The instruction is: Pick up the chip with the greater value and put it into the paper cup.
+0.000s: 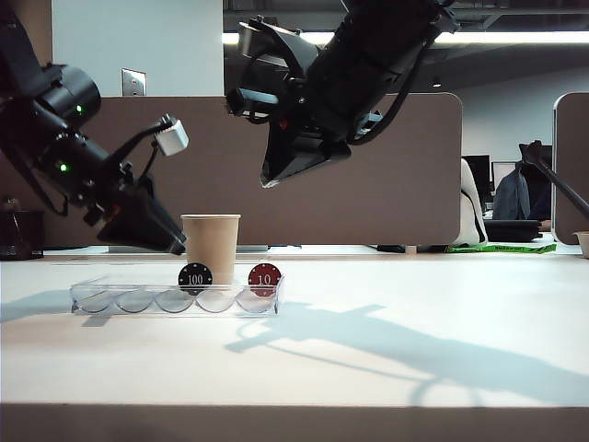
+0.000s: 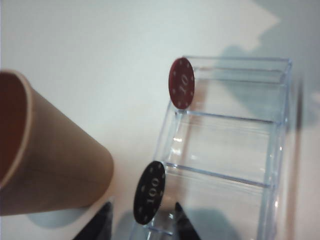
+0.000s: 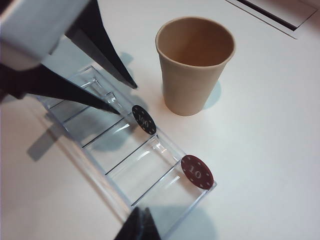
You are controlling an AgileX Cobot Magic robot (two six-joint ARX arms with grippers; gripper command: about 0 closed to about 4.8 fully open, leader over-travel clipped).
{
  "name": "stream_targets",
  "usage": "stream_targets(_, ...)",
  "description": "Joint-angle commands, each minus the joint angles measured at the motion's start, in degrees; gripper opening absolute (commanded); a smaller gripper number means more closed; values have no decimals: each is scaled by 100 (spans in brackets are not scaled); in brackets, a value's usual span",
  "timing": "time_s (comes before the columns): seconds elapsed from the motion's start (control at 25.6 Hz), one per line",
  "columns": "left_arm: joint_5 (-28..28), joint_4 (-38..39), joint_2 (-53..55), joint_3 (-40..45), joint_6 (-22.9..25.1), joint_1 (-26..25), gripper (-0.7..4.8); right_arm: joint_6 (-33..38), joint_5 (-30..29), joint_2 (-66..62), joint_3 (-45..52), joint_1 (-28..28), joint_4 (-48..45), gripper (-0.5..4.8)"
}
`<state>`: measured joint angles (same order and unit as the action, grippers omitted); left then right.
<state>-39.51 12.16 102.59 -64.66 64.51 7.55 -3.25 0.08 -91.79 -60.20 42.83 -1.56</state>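
Both arms are matte black, chunky-jointed, with black cables looping alongside. The left arm shows small green lights and a grey-white boxy camera module (image 1: 171, 136). Each black tool, left tool (image 2: 142, 220) and right tool (image 3: 141, 223), ends in slim, pointed black fingers (image 3: 102, 42).

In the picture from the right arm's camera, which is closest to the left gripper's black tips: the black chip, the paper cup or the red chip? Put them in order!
Measured from the open left gripper:
1. Black 100 chip: standing on the clear tray's edge, right beside the tips.
2. Paper cup: upright on the table behind the tray.
3. Red 10 chip: at the tray's far end, farthest away.
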Motion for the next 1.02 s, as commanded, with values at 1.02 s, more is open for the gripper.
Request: stream_targets(1.02, -599, -603, 691, -535, -538, -2, 156, 28, -20, 28, -9, 140, 0, -6)
